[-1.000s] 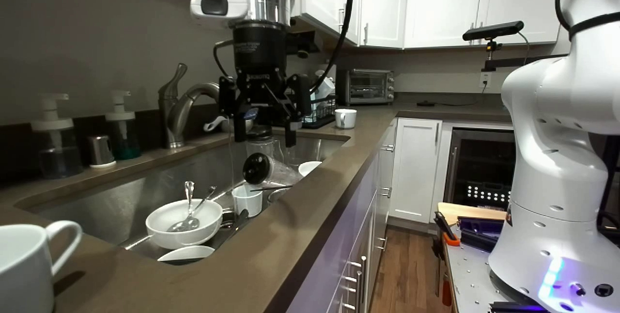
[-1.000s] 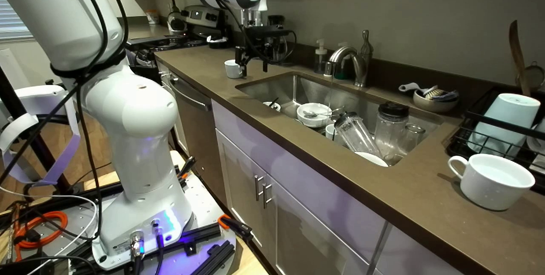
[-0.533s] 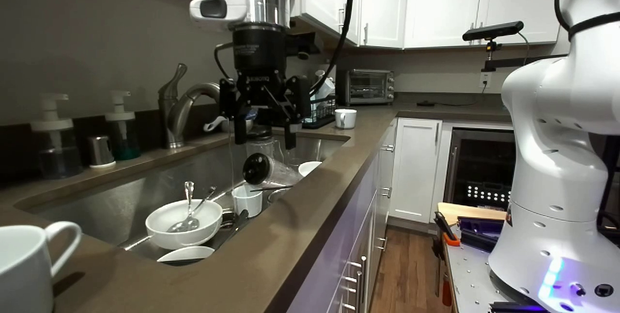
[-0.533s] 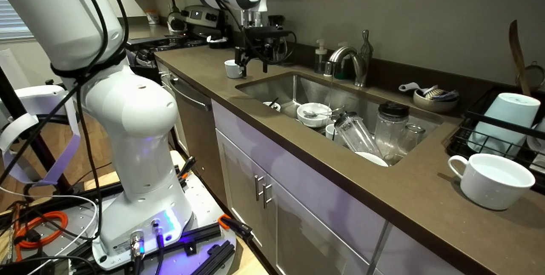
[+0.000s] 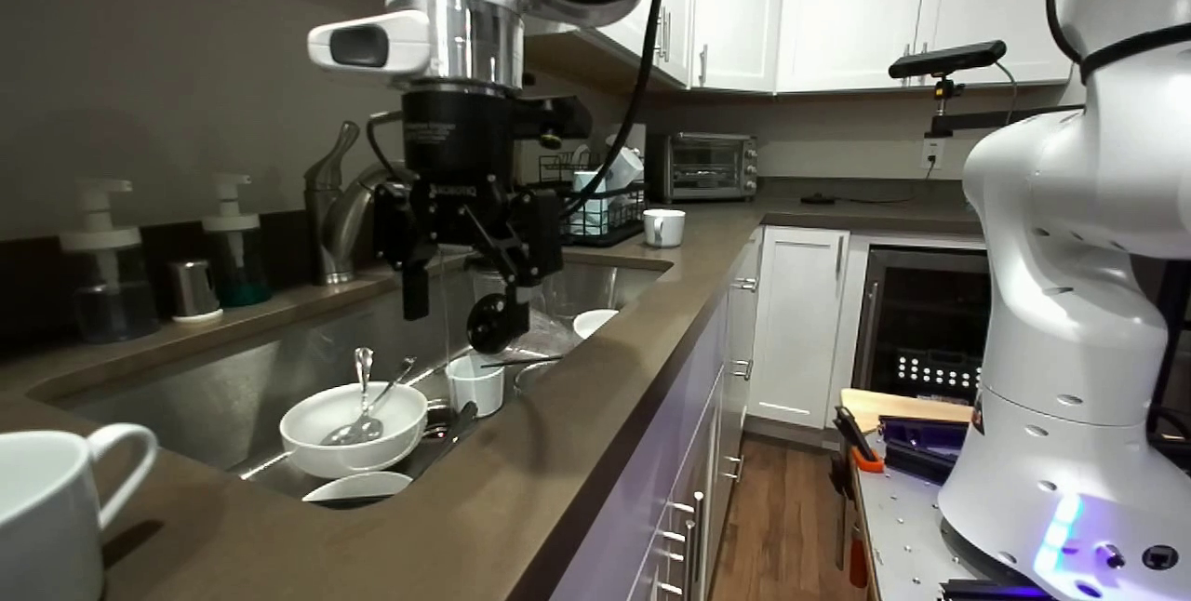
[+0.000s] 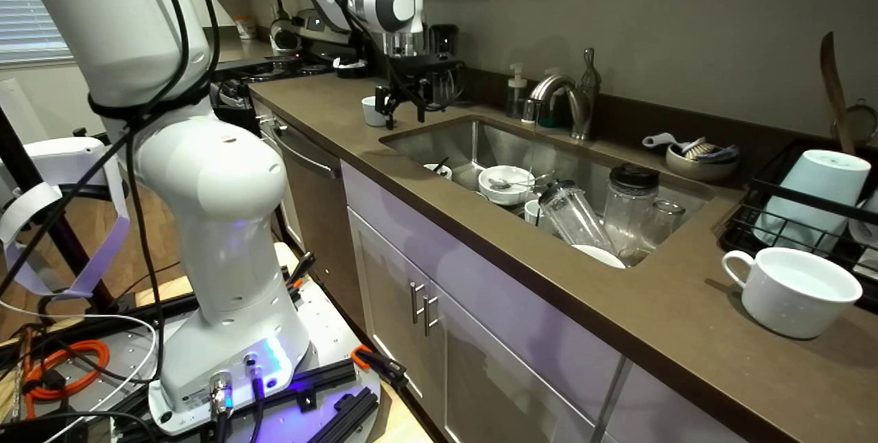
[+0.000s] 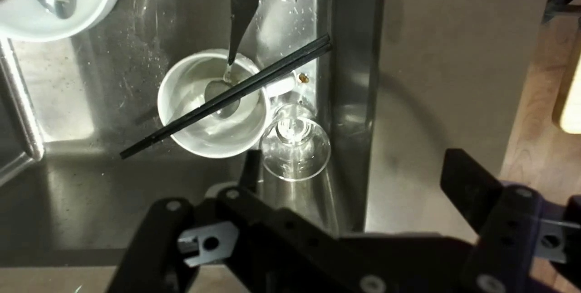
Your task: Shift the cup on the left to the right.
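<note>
White left-hand mug [image 5: 48, 521], well outside the jaws.

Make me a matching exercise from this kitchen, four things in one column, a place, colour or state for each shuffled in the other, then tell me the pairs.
Column one
1. Fingers
2. Dark sticks
3. Leftmost mug in both exterior views
4. Coiled cable

Column two
A. Orange
B. Spread apart
C. White and upright
D. Lying across the sink mug

Pairs: 1-B, 2-D, 3-C, 4-A
</note>
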Action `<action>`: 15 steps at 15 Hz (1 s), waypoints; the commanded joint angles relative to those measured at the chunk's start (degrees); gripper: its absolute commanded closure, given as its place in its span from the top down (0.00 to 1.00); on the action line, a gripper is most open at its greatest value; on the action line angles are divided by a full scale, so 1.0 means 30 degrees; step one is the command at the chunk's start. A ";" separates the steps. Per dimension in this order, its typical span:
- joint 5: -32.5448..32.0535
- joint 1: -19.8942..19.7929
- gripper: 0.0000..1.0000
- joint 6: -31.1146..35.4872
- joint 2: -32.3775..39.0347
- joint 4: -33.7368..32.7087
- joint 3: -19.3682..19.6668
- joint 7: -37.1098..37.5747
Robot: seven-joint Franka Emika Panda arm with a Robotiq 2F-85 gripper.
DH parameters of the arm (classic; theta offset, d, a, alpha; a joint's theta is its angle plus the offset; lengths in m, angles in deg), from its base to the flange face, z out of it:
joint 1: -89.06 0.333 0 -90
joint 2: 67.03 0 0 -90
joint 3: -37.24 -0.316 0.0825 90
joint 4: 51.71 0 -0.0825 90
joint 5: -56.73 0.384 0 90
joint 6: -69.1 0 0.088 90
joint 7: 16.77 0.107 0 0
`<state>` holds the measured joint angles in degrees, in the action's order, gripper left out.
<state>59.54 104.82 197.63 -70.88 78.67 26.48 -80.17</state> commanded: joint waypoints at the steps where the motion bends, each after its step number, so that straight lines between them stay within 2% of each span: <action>1: -0.0130 -0.0046 1.00 0.0931 0.2060 -0.1707 -0.0514 0.0485; 4: -0.0043 0.0011 1.00 0.0685 0.3305 -0.3078 -0.0997 0.0617; 5: -0.0033 -0.0269 1.00 0.0672 0.2378 -0.2021 -0.0926 0.0226; 8: -0.0057 -0.0260 1.00 0.0667 0.3223 -0.2854 -0.1216 0.0316; 15: -0.0119 -0.0002 1.00 0.1130 0.3750 -0.3312 -0.1657 0.0618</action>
<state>59.53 104.96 199.87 -60.98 70.06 22.76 -79.38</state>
